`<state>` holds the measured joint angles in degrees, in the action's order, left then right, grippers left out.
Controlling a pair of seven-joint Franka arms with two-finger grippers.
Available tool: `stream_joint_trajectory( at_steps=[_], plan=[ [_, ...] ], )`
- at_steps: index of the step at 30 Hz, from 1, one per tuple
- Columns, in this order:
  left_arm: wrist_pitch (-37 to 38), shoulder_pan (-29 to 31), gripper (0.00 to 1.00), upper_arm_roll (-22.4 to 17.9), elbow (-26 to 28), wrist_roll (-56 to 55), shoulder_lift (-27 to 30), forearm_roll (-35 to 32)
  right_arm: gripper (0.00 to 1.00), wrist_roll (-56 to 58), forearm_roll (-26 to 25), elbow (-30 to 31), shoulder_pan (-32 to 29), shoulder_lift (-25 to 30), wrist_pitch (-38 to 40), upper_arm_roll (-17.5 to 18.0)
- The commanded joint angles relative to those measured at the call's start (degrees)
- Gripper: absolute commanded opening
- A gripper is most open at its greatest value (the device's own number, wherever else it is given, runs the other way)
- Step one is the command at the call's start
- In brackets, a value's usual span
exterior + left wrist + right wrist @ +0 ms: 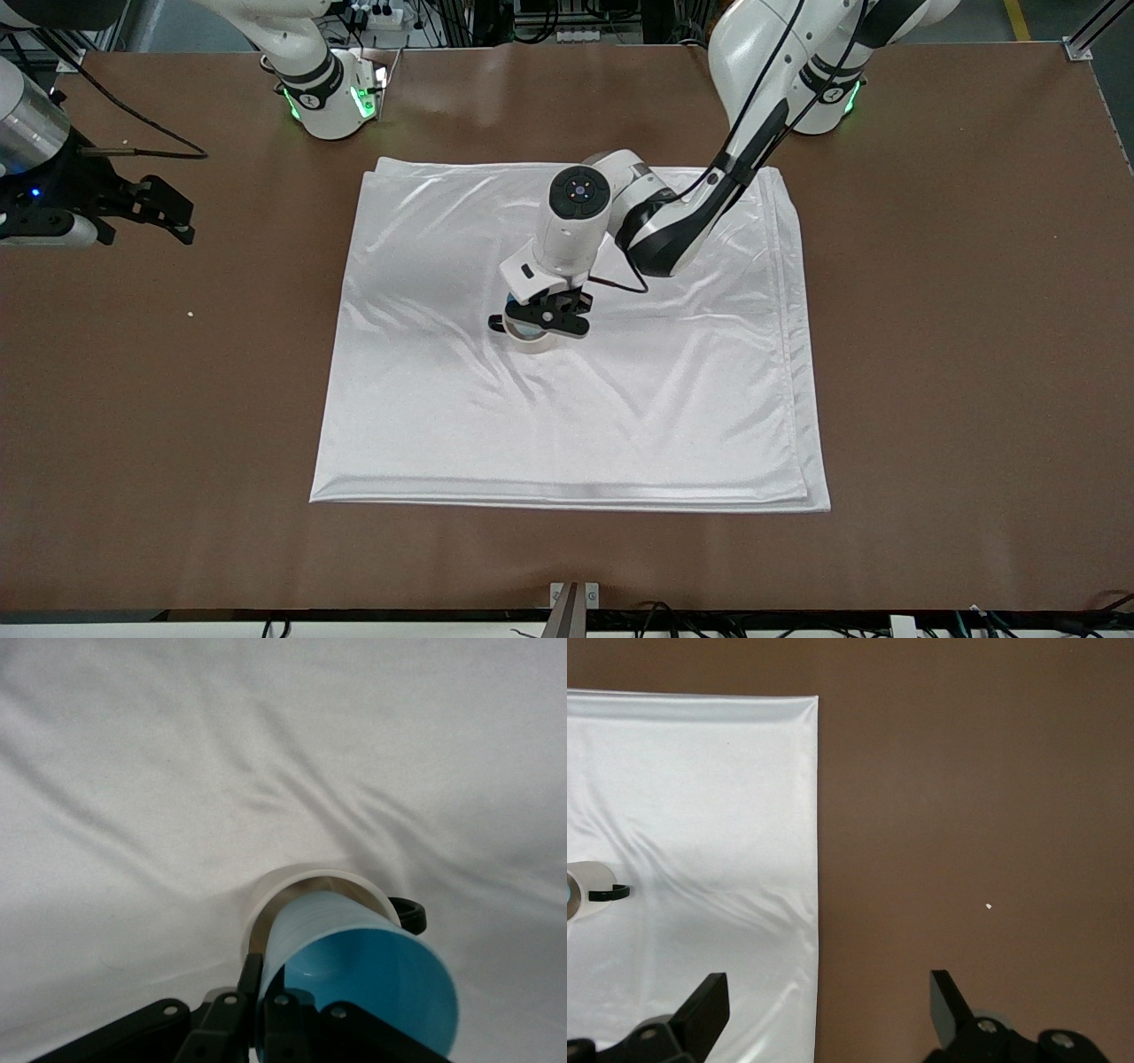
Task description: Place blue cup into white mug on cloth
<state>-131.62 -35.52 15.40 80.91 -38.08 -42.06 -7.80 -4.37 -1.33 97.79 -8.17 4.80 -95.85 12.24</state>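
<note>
The shiny white creased cloth (567,416) lies on the brown bench (957,354). At its middle, the left claw (542,316) is clamped on the light-blue handleless cup (359,979), lowered into the cream-white black-handled mug (292,881), apparently for release. The right claw (151,211) waits wide apart, empty, over bare bench.

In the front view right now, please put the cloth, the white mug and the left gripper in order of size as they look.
1. The cloth, by far the largest.
2. The left gripper.
3. The white mug. The gripper is over the mug, hides part of it and is nearer the high camera.
</note>
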Motion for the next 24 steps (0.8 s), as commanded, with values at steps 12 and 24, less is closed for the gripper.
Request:
stream_joint_trajectory(
  at_steps=[12,24],
  plan=[
    [-0.39,-0.86,1.0,-1.07,-1.81,-1.82,-0.13,-1.69,1.0,-1.95,0.89,-1.82,-0.35,-1.55,0.66,0.16],
    [4.61,0.01,1.0,-1.77,-1.81,-1.56,3.73,-1.6,1.0,-2.04,0.8,-1.82,2.98,-1.64,0.67,-3.79]
  ],
)
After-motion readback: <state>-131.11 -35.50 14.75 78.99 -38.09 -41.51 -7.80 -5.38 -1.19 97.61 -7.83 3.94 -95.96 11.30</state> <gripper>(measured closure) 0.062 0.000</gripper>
